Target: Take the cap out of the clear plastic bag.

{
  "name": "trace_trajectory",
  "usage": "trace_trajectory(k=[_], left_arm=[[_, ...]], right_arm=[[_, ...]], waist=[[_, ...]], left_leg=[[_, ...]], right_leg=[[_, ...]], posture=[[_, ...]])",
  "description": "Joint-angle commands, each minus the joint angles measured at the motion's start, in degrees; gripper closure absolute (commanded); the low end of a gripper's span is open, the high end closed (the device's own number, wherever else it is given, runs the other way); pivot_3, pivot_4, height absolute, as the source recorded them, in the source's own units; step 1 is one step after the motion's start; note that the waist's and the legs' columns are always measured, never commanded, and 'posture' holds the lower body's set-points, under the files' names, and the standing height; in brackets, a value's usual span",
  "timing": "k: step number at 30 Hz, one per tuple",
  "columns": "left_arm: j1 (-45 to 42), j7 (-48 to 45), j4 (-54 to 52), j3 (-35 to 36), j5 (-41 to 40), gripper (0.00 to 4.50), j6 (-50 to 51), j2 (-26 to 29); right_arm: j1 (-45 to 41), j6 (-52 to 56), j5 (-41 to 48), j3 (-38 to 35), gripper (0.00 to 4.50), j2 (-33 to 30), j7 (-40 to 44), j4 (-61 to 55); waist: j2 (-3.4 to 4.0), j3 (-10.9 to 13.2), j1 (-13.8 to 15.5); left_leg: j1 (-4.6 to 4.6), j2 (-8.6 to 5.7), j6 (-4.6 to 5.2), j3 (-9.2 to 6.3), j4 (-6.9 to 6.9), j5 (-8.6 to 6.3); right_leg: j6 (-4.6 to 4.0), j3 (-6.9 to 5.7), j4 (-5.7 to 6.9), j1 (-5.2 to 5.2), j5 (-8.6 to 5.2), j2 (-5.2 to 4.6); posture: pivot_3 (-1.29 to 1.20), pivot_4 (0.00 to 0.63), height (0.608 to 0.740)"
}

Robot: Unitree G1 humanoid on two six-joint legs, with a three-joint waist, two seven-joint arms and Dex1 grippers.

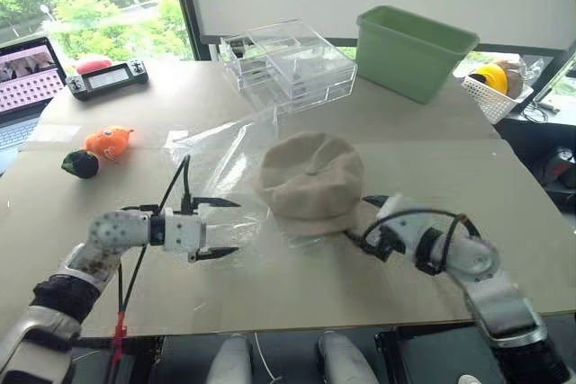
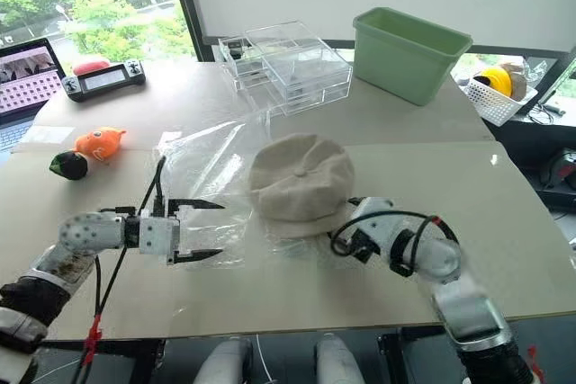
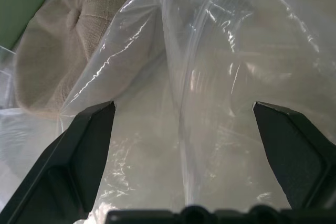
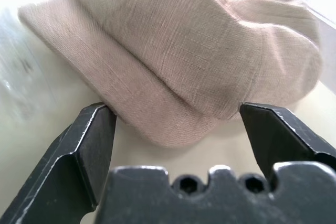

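The soft beige fabric flat cap (image 1: 311,183) lies on the tan table (image 1: 378,294), out of the crinkly clear plastic bag (image 1: 216,168) spread at its 9 o'clock. The right gripper (image 4: 178,114), fingers apart, faces the cap's brim from 4 o'clock. The left gripper (image 1: 219,227), fingers wide apart, hovers over the bag at the cap's 8 o'clock.

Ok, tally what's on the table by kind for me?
Cap: 1
Clear plastic bag: 1
Clear acrylic drawer boxes: 1 stack
Green bin: 1
Soft toys: 2, orange and dark green
Handheld controller: 1
Laptop: 1
Pink-red item: 1
Total: 9
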Motion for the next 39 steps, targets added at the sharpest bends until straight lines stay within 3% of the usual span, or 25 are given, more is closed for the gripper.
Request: trace_trajectory(k=[1, 5, 11, 13, 17, 23, 26, 39], left_arm=[[0.9, -4.3, -14.1, 4.9, -17.2, 0.00, 26.5, 4.2], [2.7, -2.5, -18.2, 11.4, -27.9, 0.00, 43.2, 4.6], [3.2, 12.4, -14.3, 24.5, -35.6, 0.00, 55.0, -4.6], [2.7, 23.6, -11.7, 29.6, -33.8, 0.00, 53.6, -10.7], [1.8, 44.0, -7.3, 35.4, -20.7, 0.00, 44.1, -20.4], [2.6, 57.8, -0.4, 37.7, -6.3, 0.00, 33.3, -28.1], [2.6, 60.0, 5.5, 37.6, -0.8, 0.00, 27.8, -29.6], [-2.6, 56.6, 14.7, 37.8, 2.2, 0.00, 22.7, -32.8]], right_arm=[[-2.3, 8.8, 13.3, -6.8, 0.09, 1.1, 2.8, -3.4], [-5.2, 14.2, 23.0, -11.7, 0.09, 4.4, 1.7, -0.7], [-11.8, 16.3, 30.0, -18.7, 0.09, 11.7, -7.1, 6.3], [-12.8, 14.1, 27.2, -18.7, 0.09, 12.6, -10.4, 8.0], [-12.9, 4.4, 13.9, -14.7, 0.09, 11.8, -17.7, 12.1], [-11.5, -8.4, -0.2, -13.0, 0.09, 12.3, -27.2, 19.7], [-10.7, -11.9, -2.9, -13.7, 0.09, 12.5, -29.6, 22.1], [-7.1, -16.3, -4.4, -15.7, 0.09, 13.6, -31.7, 27.1]], waist=[[-0.03, 0.0, -0.1], [-0.02, 0.1, -0.2], [-0.09, 0.1, -0.1], [-0.09, 0.1, 0.1], [-0.11, 0.1, 0.4], [-0.12, 0.1, 0.5], [-0.12, 0.1, 0.4], [-0.14, 0.1, 0.3]], left_leg=[[0.00, 0.01, 0.00, 0.00, -0.01, 0.00], [0.01, 0.02, 0.01, -0.01, -0.02, -0.01], [0.00, 0.01, 0.01, -0.04, 0.01, -0.01], [-0.04, 0.01, 0.01, -0.06, -0.01, 0.00], [-0.12, -0.02, 0.01, -0.08, 0.00, -0.01], [-0.14, -0.05, 0.01, -0.06, 0.00, 0.00], [-0.11, -0.06, 0.01, -0.05, -0.03, 0.00], [-0.08, -0.08, 0.01, -0.05, -0.02, 0.00]], right_leg=[[-0.01, 0.00, 0.00, 0.01, -0.01, 0.01], [-0.03, -0.01, -0.01, -0.03, -0.04, 0.03], [-0.03, -0.02, 0.00, -0.04, -0.05, 0.04], [-0.03, -0.03, -0.03, -0.08, -0.04, 0.04], [-0.18, -0.03, -0.02, -0.15, 0.05, 0.02], [-0.39, 0.00, -0.04, -0.17, 0.20, 0.01], [-0.42, 0.01, -0.03, -0.17, 0.22, 0.01], [-0.40, 0.00, -0.02, -0.11, 0.22, 0.00]], posture=[[0.00, 0.150, 0.735], [0.00, 0.150, 0.735], [0.00, 0.150, 0.735], [0.00, 0.150, 0.735], [0.00, 0.150, 0.735], [0.00, 0.150, 0.735], [0.00, 0.150, 0.735], [0.00, 0.150, 0.735]])
